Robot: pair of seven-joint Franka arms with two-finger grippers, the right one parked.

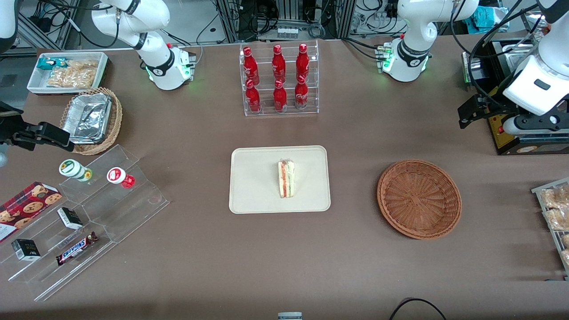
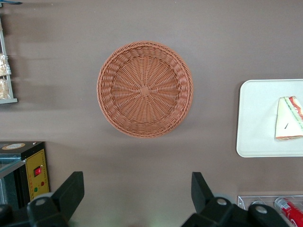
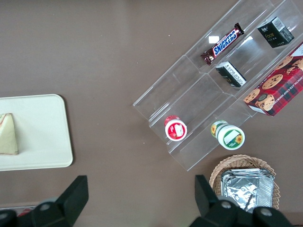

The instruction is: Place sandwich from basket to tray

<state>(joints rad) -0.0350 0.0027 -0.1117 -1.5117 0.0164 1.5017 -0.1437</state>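
Note:
The sandwich (image 1: 286, 178) lies on the cream tray (image 1: 253, 178) at the table's middle; it also shows in the left wrist view (image 2: 289, 118) on the tray (image 2: 258, 118). The reddish-brown basket (image 1: 419, 198) sits empty beside the tray, toward the working arm's end, and shows in the left wrist view (image 2: 145, 89). My left gripper (image 1: 467, 116) is raised above the table, farther from the front camera than the basket. In its wrist view the gripper (image 2: 137, 182) is open wide with nothing between the fingers.
A clear rack of red bottles (image 1: 280, 80) stands farther back than the tray. A black box with a yellow panel (image 1: 524, 133) sits under my gripper's arm. A stepped acrylic shelf of snacks (image 1: 89, 213), a tan basket with foil containers (image 1: 91, 120) and a white bin (image 1: 66, 71) lie toward the parked arm's end.

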